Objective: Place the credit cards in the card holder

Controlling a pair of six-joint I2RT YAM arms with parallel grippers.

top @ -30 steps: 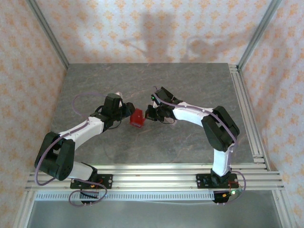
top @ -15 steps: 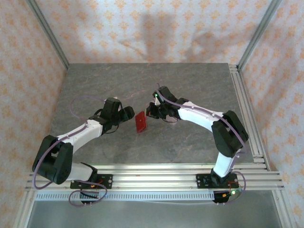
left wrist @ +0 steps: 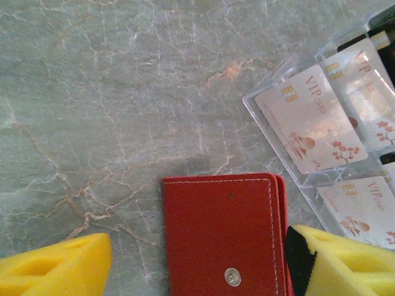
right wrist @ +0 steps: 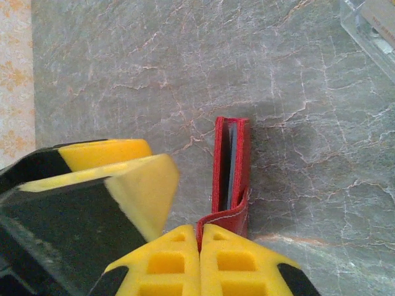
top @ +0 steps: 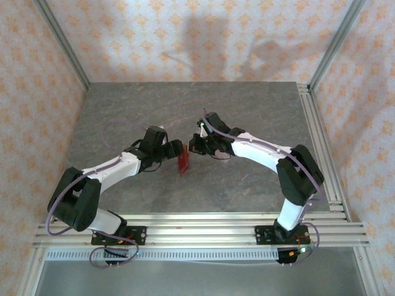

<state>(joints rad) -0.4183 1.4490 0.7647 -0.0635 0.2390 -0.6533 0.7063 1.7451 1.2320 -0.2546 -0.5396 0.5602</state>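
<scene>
One grip only: right gripper (right wrist: 200, 234) clamps the card holder (left wrist: 219, 234) edge near the table (top: 247, 111) centre; left gripper (left wrist: 199, 246) spread, straddling it.

Card holder (left wrist: 219, 234): solid red, pale stitching along the edge, 1 silver snap (left wrist: 232, 277). In the right wrist view, grey lining shows between the red covers.
Credit cards (left wrist: 311, 120): pale pinkish-white, gold VIP lettering, gold chip, red blossom print.
Rack (left wrist: 282, 161): clear plastic.
Table (left wrist: 111, 92): grey-green marble, white veins, a few rust streaks.
Left gripper (left wrist: 200, 271) pads (left wrist: 55, 268): yellow foam, black trim.
Right gripper (right wrist: 200, 256): same yellow and black.
Arms (top: 117, 165): white with black joints.
Walls (top: 37, 92): cream, orange floral repeat.
</scene>
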